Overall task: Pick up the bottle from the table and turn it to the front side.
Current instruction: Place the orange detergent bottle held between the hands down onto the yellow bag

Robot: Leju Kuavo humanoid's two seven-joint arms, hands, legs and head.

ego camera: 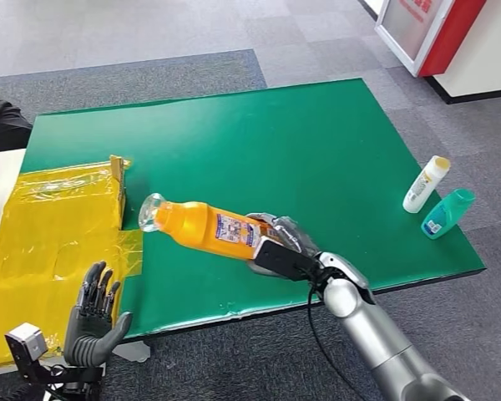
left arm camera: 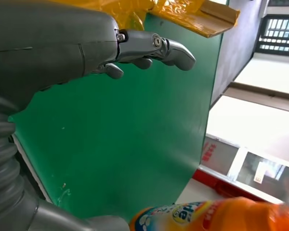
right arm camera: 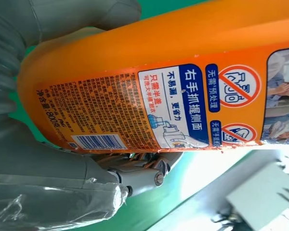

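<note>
Orange detergent bottle [ego camera: 205,227] is where I start: I see it lying nearly flat just above the green worktop [ego camera: 336,150], clear cap toward nine o'clock, base gripped in my right robot hand [ego camera: 278,244], fingers wrapped around it. The back label with barcode faces my right wrist camera. My left robot hand [ego camera: 95,317] hovers at seven o'clock, fingers apart, holding nothing, beside yellow sheeting [ego camera: 46,242]. Two small bottles [ego camera: 438,197] stand at three o'clock.
</note>
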